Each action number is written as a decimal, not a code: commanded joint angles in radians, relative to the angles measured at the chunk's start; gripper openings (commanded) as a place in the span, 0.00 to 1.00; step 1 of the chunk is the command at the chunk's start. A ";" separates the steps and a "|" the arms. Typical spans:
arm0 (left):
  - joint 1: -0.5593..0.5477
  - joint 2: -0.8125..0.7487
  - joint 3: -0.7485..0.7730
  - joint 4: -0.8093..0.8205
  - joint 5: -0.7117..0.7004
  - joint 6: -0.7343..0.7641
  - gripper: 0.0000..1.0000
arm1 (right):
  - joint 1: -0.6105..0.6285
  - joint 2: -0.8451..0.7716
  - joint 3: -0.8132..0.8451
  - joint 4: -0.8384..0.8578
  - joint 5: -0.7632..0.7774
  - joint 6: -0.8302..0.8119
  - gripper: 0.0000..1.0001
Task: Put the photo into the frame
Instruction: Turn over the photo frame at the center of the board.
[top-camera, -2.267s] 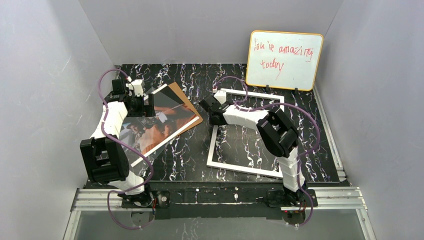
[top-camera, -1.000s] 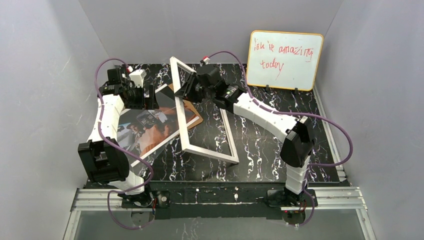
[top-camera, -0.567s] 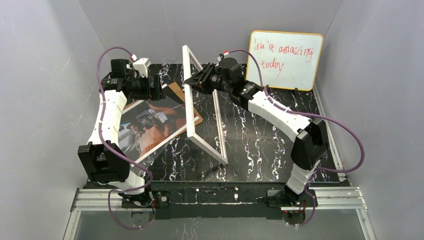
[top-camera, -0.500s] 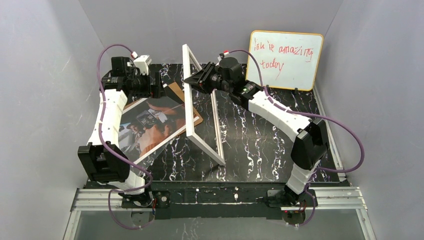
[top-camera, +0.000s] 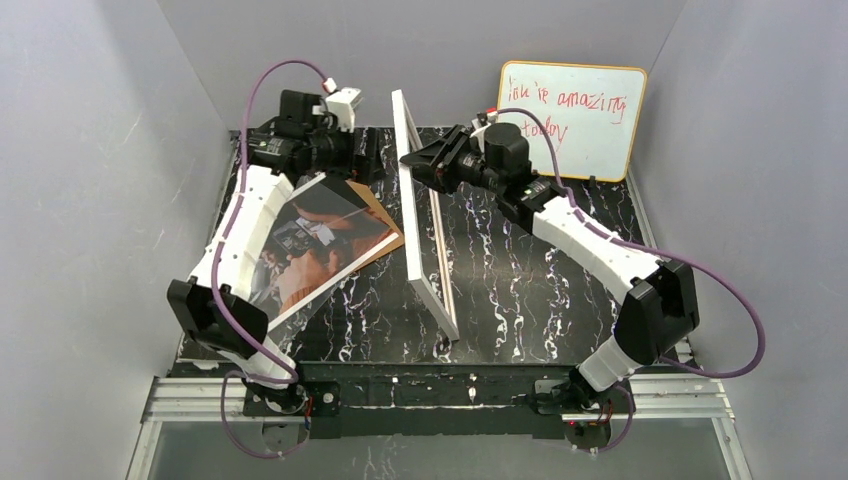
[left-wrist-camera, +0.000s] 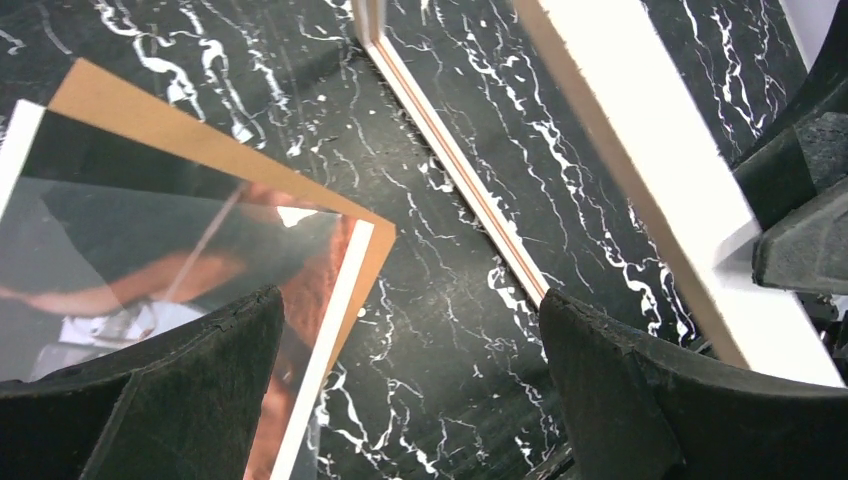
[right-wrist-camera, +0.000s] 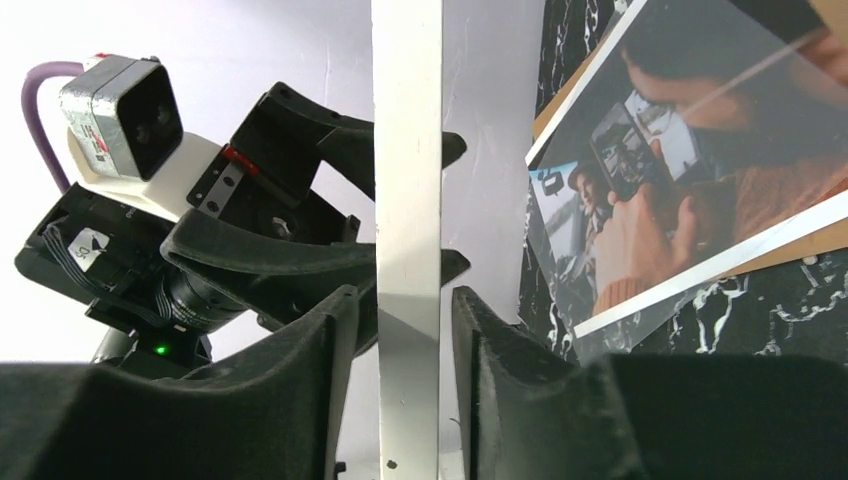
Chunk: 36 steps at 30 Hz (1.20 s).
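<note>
Since half a second back, the frame (top-camera: 425, 240) has swung nearer vertical and the left hand (left-wrist-camera: 408, 300) has closed in on it. We list:

- The frame stands on edge on the tabletop (top-camera: 520, 300), its pane unreadable edge-on.
- The right hand (right-wrist-camera: 405, 295) straddles the top rail; whether it pinches, we cannot tell.
- The left hand is spread wide, empty.
- The photo (top-camera: 310, 245) lies flat at left on a brown backing board (top-camera: 388, 228), part-hidden by arm and glare.

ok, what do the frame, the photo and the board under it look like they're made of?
Frame: white painted or coated face, tan wood-like inner edge showing in the left wrist view; likely wood or composite.
Photo: glossy print paper, glare streaks and a white border.
Backing board: matte plain brown, looks like cardboard or fibreboard; cannot tell which.
</note>
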<state>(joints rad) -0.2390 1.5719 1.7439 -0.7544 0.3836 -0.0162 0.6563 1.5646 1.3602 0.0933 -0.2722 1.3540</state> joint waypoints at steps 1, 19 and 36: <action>-0.084 0.056 0.061 -0.029 -0.071 -0.044 0.98 | -0.036 -0.032 0.031 -0.046 -0.079 -0.042 0.53; -0.201 0.240 0.220 0.009 -0.146 -0.086 0.98 | -0.116 -0.051 0.148 -0.427 -0.183 -0.314 0.84; -0.242 0.380 0.329 0.034 -0.156 -0.071 0.98 | -0.128 -0.013 0.451 -0.875 -0.115 -0.651 0.74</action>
<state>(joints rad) -0.4629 1.9537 2.0193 -0.7105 0.2420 -0.0975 0.5312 1.5383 1.7275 -0.6418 -0.4114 0.8192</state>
